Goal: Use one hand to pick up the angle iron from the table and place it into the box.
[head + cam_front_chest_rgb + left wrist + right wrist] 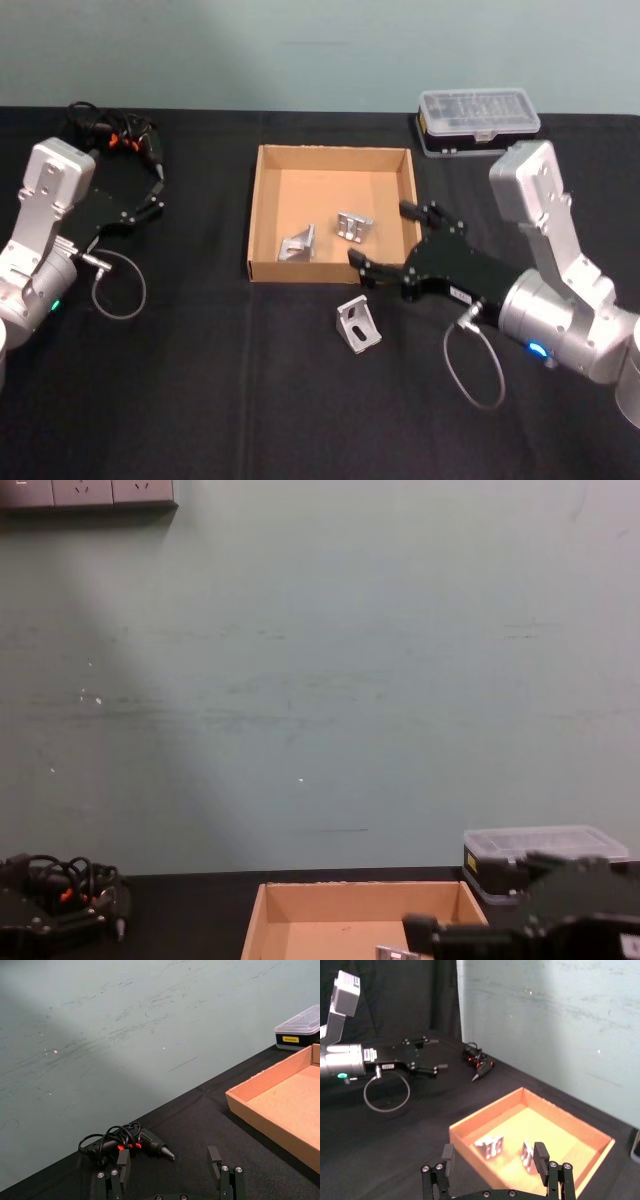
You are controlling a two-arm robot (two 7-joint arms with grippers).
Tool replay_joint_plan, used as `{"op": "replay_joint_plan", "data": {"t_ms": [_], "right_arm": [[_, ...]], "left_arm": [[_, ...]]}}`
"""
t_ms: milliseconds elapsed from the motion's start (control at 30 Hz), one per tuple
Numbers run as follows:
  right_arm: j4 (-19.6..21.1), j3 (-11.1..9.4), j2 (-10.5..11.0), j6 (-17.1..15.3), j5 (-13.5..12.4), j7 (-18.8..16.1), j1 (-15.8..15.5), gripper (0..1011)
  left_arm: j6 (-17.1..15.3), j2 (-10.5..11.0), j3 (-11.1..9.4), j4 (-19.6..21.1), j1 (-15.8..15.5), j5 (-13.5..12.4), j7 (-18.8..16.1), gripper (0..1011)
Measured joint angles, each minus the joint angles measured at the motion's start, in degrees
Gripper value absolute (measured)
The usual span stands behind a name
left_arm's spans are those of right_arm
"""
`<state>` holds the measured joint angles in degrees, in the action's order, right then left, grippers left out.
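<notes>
One angle iron, a small silver bracket, lies on the black table just in front of the box. Two more angle irons rest inside the tan box; the right wrist view shows them too. My right gripper hovers open over the box's front right corner, behind and to the right of the loose bracket, holding nothing. In its own wrist view the right gripper is spread wide above the box. My left gripper stays parked, open, at the far left.
A black plastic case with a clear lid stands behind the box at the right. A small black hot glue gun with a tangled cable lies at the back left, just beyond the left gripper. The wall runs close behind the table.
</notes>
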<state>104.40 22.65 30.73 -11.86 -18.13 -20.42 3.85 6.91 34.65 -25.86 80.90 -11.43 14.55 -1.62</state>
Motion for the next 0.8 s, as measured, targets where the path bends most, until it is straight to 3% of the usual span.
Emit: {"op": "replay_joint_plan", "data": {"t_ms": [300,800], "right_arm": [[2.31,-0.36,0.76,-3.39,0.3,0.08,-3.79,1004],[0.93,1.7,-0.32,-9.14,3.29,-0.37,-3.41,1004]], "left_arm": [[0.0,0.0,0.0,0.0,0.0,0.0,0.0,1000],[0.0,0.0,0.0,0.0,0.0,0.0,0.0,1000]]}}
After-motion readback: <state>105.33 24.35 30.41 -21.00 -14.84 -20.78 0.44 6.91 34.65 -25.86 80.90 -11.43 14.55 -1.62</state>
